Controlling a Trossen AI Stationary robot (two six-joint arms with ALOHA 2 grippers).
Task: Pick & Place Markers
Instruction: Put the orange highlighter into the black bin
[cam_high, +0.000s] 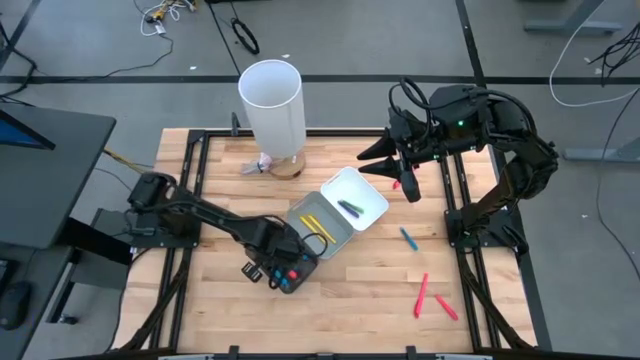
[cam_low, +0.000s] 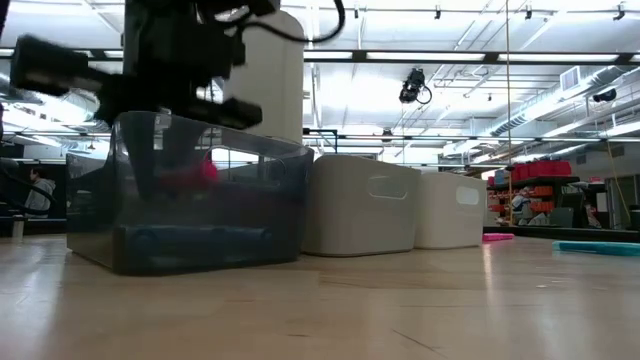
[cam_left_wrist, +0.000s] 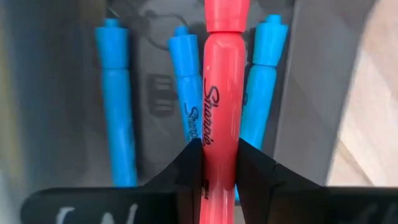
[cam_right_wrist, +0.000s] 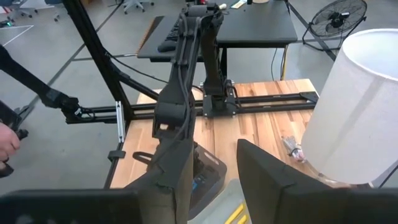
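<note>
My left gripper (cam_high: 289, 271) points down into the dark tray (cam_high: 300, 283) and is shut on a red marker (cam_left_wrist: 219, 93). Three blue markers (cam_left_wrist: 115, 99) lie on that tray's floor beneath it. In the low view the red marker (cam_low: 208, 170) shows through the tray's wall (cam_low: 250, 200). Yellow markers (cam_high: 318, 223) lie in the grey tray, dark ones (cam_high: 350, 208) in the white tray. Loose on the table are a blue marker (cam_high: 408, 238) and red markers (cam_high: 421, 293). My right gripper (cam_right_wrist: 214, 174) is raised at the far right, open, with nothing between its fingers. My left gripper pinches the red marker's barrel (cam_left_wrist: 219, 146), away from the capped end, between its two fingers (cam_left_wrist: 189, 165). The fingers come from above, pointing down, and lie across the marker. The marker lies level inside the dark tray, above the blue markers.
A tall white cylinder (cam_high: 272, 105) stands at the table's far edge, with a small bundle (cam_high: 262, 165) at its foot. The three trays sit in a diagonal row at the table's middle. Another red marker (cam_high: 446, 307) lies near the right front; bare wood lies along the near edge.
</note>
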